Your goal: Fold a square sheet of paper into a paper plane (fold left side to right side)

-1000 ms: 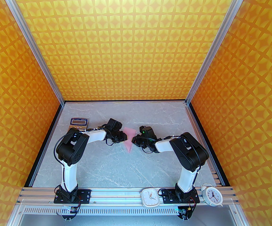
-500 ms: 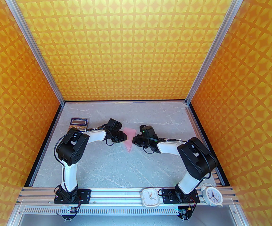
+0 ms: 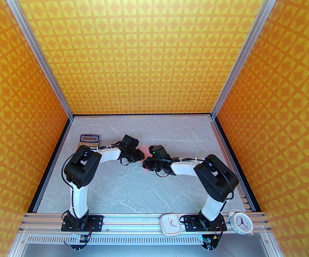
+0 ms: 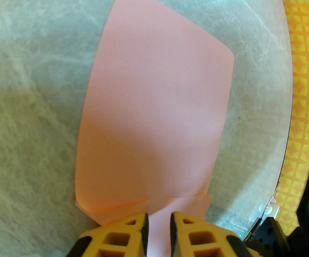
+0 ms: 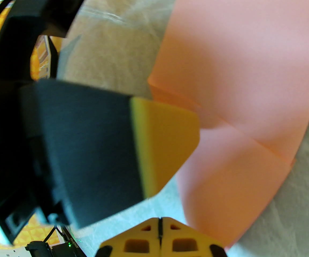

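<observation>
The pale-pink sheet of paper [image 4: 154, 103] lies flat on the marble table, folded into a tapering wedge with a creased flap at one end. From above just slivers of the paper [image 3: 145, 150] show between the two wrists. My left gripper [image 4: 158, 223] rests on the flap's edge with its yellow fingers a little apart, pink paper showing in the gap. In the right wrist view the paper [image 5: 237, 76] fills the upper right, and one left finger [image 5: 165, 143] lies on its edge. My right gripper [image 5: 159, 231] is shut and holds nothing, hovering by the paper's narrow end [image 3: 144, 165].
An orange-keyed calculator [image 3: 89, 141] lies at the back left, behind the left elbow. A square white clock [image 3: 171, 225] and a round alarm clock [image 3: 240, 222] stand on the front rail. Orange patterned walls enclose the marble table [image 3: 133, 191].
My right gripper has swung left over the paper and now covers most of it from above. The left arm and the paper have stayed put.
</observation>
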Tool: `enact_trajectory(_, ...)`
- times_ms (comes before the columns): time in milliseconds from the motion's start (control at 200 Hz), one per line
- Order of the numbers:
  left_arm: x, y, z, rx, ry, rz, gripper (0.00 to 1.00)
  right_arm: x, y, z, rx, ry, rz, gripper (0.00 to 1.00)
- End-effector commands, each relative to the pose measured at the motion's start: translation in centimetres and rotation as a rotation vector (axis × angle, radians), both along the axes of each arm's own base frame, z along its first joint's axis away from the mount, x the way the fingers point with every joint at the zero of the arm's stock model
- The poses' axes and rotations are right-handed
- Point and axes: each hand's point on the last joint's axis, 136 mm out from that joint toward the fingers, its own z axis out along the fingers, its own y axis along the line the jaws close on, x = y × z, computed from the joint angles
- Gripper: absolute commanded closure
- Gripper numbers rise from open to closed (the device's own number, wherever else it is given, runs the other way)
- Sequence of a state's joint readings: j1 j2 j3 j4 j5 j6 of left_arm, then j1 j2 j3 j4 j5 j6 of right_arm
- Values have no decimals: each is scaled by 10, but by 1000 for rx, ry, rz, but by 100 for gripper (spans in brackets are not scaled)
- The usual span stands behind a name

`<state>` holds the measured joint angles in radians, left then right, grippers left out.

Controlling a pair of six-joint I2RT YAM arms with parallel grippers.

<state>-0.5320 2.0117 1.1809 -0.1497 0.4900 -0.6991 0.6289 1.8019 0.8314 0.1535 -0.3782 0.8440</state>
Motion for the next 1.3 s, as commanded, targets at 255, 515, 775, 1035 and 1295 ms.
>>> enact_trajectory(255,-10,3,-18,35,37,-5,78,-6,-12,-25,-77,70,-32,100)
enact_trajectory(515,-10,2,-20,37,39,-7,77,-16,-24,-44,-112,129,-38,100)
enact_trajectory(775,-10,7,-30,64,54,5,80,-30,-30,-52,-98,162,-43,100)
enact_trajectory(1035,7,22,-30,94,25,43,80,-43,-38,-66,-103,213,-71,100)
enact_trajectory(1295,28,38,-32,107,-7,69,79,-53,-46,-72,-112,240,-85,100)
